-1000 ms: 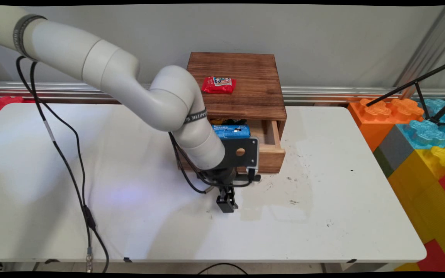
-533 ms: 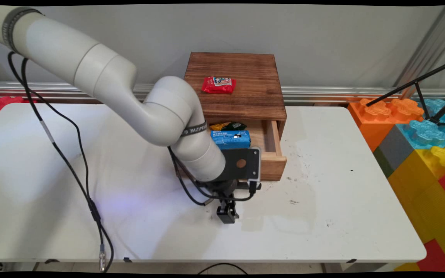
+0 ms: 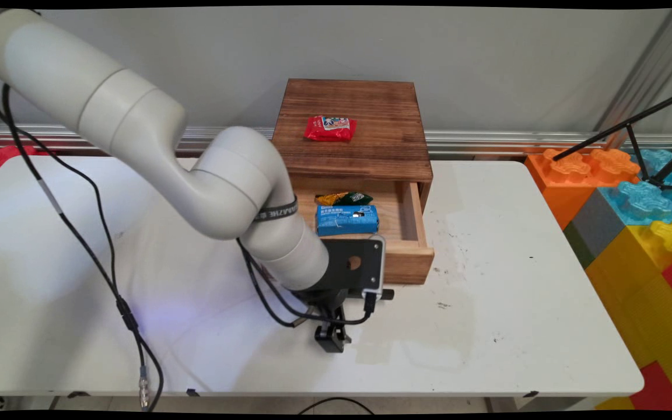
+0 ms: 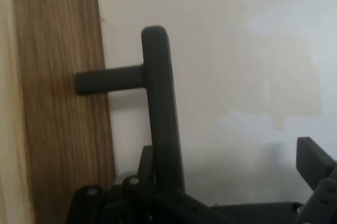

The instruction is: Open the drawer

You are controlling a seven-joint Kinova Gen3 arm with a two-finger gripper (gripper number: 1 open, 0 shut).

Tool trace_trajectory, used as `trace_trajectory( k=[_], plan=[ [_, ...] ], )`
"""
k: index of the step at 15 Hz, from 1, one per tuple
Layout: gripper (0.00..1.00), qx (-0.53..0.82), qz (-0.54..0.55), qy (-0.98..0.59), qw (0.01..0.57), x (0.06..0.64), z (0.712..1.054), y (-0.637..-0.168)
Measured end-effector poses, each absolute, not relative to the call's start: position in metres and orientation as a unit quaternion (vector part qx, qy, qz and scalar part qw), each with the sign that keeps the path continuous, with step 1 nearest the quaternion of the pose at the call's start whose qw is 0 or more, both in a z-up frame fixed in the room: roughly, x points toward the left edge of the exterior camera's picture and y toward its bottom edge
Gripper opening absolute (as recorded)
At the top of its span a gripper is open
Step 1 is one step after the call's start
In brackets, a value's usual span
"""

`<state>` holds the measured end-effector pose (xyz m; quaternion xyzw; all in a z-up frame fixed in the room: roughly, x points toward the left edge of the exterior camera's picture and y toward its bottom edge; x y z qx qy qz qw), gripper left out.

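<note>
A dark wooden box [image 3: 365, 154] stands at the table's back with its light wood drawer [image 3: 409, 265] pulled out. Inside the drawer lie a blue packet [image 3: 346, 220] and a yellow-and-green packet [image 3: 345, 198]. On the box's top rests a red packet [image 3: 329, 128]. My gripper [image 3: 331, 338] hangs just in front of the drawer, pointing down at the table. In the hand view the drawer's black handle bar [image 4: 158, 92] stands off the drawer front [image 4: 63, 129]. The gripper [image 4: 229, 150] is open: one finger [image 4: 146, 161] lies against the bar and the other finger [image 4: 313, 155] stands far from it.
The white table [image 3: 517, 303] has stains in front of the box. Large coloured toy blocks [image 3: 633, 227] are stacked at the right edge, with a black tripod leg above them. Black cables [image 3: 97, 233] hang from the arm over the table's left half.
The hand has moved toward the table's near edge and the drawer has slid further out with it, uncovering more of the blue and the yellow-and-green packets.
</note>
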<state>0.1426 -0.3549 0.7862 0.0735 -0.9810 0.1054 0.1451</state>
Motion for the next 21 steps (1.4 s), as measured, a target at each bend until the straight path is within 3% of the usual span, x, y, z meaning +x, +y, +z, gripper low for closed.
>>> trace_trajectory(
  k=[21],
  plan=[
    [1.0, 0.067, 0.084, -0.982, 0.158, 0.138, 0.801, -0.28]
  ],
)
